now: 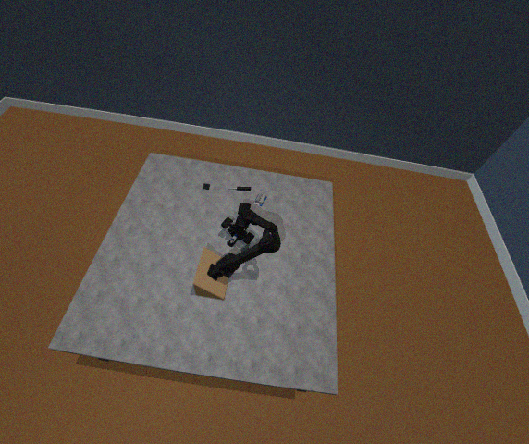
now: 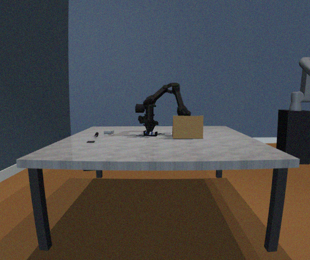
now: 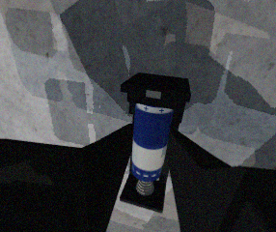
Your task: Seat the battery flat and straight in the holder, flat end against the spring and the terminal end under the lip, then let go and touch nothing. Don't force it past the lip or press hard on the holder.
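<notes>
The battery point(image 3: 151, 137), blue with a white band, lies lengthwise in the black holder point(image 3: 153, 83) point(image 2: 150, 135) on the table. In the wrist view its plus-marked end points at the lip end; the terminal cap is out of sight there, so its fit under the lip cannot be told. Its other end meets the coiled spring point(image 3: 145, 188). Whether it lies fully flat is unclear. My gripper point(image 3: 151, 131) point(image 2: 150, 132) is slightly open around the battery, one finger on each side, low over the holder. A narrow gap shows beside the battery's lower right side.
A wooden block point(image 1: 210, 287) point(image 2: 188, 127) stands by the arm's base. A screwdriver point(image 1: 243, 189) point(image 2: 96, 134), a small black square point(image 1: 205, 186) point(image 2: 90, 141) and a white-and-blue object point(image 1: 261, 199) point(image 2: 108, 132) lie farther off on the table point(image 1: 274, 334) point(image 2: 155, 154).
</notes>
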`<state>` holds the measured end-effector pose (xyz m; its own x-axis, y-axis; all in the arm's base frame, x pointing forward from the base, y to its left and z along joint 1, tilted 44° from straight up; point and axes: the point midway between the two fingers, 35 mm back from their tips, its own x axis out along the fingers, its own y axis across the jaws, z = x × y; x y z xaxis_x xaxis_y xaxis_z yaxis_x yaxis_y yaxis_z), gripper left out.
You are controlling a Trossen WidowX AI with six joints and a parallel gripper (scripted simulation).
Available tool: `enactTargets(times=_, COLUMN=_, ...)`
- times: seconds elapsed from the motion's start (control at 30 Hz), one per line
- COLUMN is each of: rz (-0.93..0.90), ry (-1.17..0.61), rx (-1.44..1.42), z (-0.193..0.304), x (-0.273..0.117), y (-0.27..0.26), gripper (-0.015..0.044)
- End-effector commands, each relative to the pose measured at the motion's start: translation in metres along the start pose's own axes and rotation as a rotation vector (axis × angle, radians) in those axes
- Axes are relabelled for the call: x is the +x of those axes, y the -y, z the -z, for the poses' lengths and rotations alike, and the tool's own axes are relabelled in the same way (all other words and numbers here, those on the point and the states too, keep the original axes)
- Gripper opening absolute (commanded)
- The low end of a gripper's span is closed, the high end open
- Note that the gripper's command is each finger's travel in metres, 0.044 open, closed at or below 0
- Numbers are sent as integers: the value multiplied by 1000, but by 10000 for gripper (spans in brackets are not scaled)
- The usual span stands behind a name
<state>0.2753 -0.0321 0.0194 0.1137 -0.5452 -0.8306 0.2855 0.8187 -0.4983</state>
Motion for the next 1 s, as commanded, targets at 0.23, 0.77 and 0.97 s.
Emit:
enactTargets(times=0.23, rz=0, ry=-1, rx=1, z=0, x=-7, y=-1, gripper=180)
enactTargets(times=0.77, rz=-4, ry=-2, rx=1, z=4, x=-84, y=-15, gripper=440)
enactTargets(times=0.97, rz=-4, ry=-2, rx=1, z=3, x=-86, y=-17, gripper=440)
